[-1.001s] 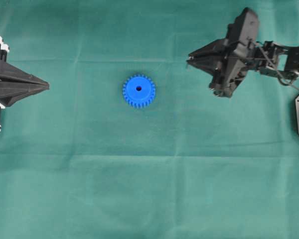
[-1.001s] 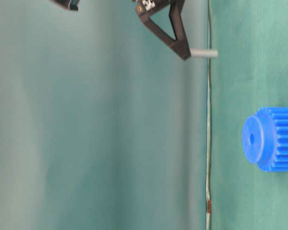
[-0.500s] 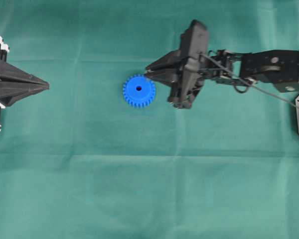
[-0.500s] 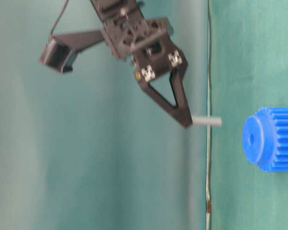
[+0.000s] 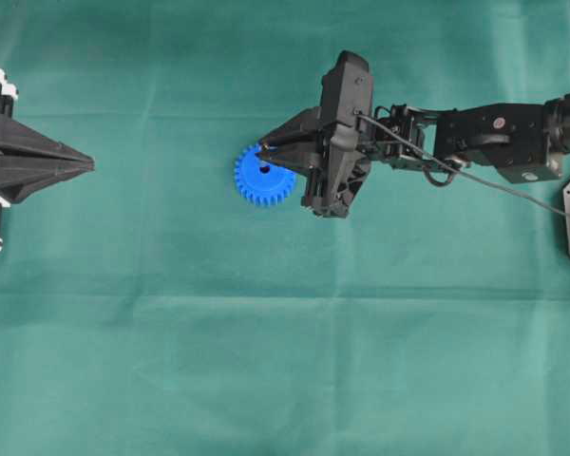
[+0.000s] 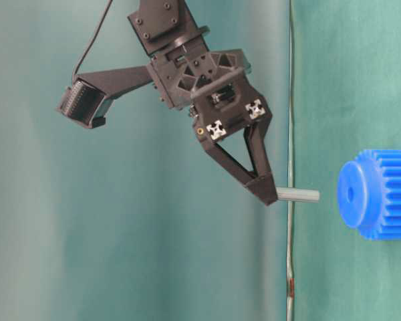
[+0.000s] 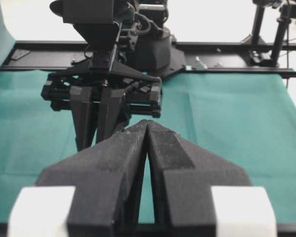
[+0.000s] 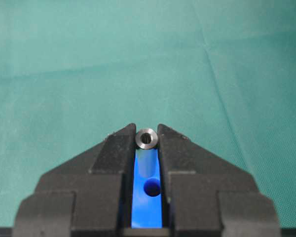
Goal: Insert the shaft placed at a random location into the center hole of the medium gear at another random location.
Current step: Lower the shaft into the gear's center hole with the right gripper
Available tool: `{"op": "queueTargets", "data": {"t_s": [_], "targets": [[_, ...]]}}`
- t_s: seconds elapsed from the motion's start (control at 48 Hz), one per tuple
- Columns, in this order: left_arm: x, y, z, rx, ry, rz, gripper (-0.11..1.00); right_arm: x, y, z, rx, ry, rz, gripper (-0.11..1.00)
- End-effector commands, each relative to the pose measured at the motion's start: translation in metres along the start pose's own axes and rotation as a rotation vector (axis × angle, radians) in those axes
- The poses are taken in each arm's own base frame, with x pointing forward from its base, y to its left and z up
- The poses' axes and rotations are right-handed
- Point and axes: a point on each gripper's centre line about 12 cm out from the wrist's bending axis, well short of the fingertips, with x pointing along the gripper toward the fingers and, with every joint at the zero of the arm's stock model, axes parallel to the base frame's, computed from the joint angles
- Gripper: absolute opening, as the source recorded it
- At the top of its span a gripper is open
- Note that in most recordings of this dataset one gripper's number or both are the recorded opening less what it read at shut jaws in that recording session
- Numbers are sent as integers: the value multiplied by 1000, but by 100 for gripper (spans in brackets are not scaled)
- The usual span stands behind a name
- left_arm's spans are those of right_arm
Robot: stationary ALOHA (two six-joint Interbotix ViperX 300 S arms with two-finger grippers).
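Right arm over gear
Right gripper point(image 5: 264, 152) fingers grasping shaft point(image 6: 298, 195) above medium gear point(image 5: 264, 175); left gripper point(image 5: 87, 165) clenched, parked.

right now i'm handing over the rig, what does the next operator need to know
Right gripper: shut on the thin silvery metal shaft, held above the cloth, pointing at the bright blue toothed plastic gear.
Left gripper: shut, empty, parked at the table's left edge.
Gear lies flat mid-table; its dark center hole is empty.
Done: shaft picked up and carried roughly over the gear.
Left: align the shaft with the hole, lower it in, release.
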Motion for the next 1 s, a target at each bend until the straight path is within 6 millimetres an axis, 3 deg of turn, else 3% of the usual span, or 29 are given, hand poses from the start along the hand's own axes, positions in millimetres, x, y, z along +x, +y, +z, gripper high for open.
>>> {"op": "queueTargets", "data": {"t_s": [0.0,0.313,0.98], "targets": [[3,0,8,1,-17,-2,0,3,-1,12,3,-52,-3,13],[3,0,8,1,-17,-2,0,17,-5,-13,16,7,-17,13],[3,0,6,3,-12,-2,0,25,-6,-26,19,32,-22,13]]}}
